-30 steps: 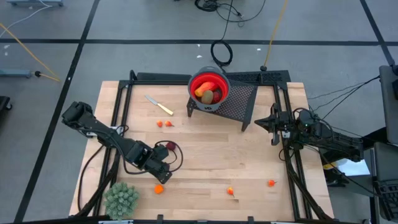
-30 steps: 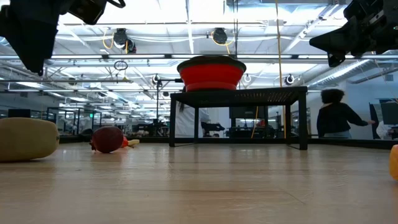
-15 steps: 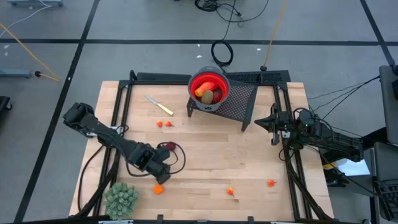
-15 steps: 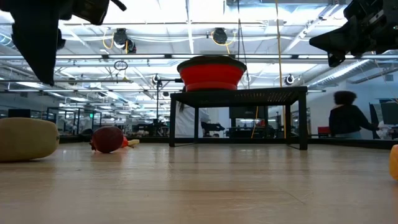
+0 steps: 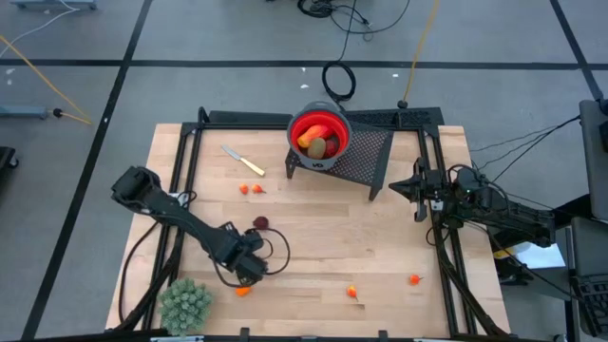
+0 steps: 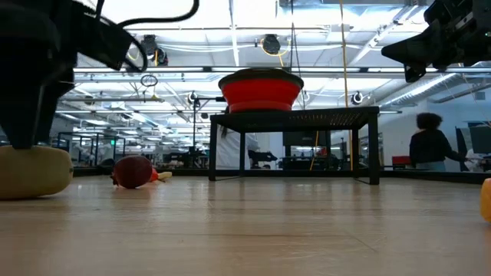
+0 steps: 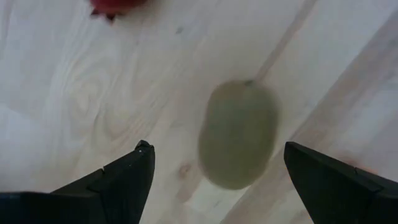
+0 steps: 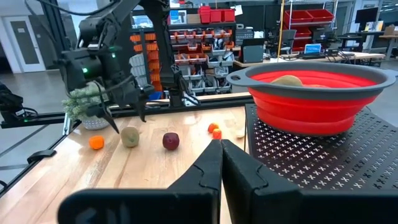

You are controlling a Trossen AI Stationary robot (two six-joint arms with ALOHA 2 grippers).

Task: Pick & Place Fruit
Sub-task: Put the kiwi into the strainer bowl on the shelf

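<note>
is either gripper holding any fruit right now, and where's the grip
Nothing is held. The left gripper is open, its fingers either side of a kiwi lying on the table, not clamped. The right gripper is shut on nothing beside the red bowl.

This is a robotics lab or workshop inside a big industrial hall. Behind the wooden counter (image 6: 253, 230) there are shelves with red storage bins (image 8: 214, 14), work desks with monitors (image 8: 314, 48), and a person (image 6: 431, 142) far at the right. Rows of ceiling lights (image 6: 270, 42) hang above. Cables (image 5: 337, 81) lie on the grey floor (image 5: 190, 38).
</note>
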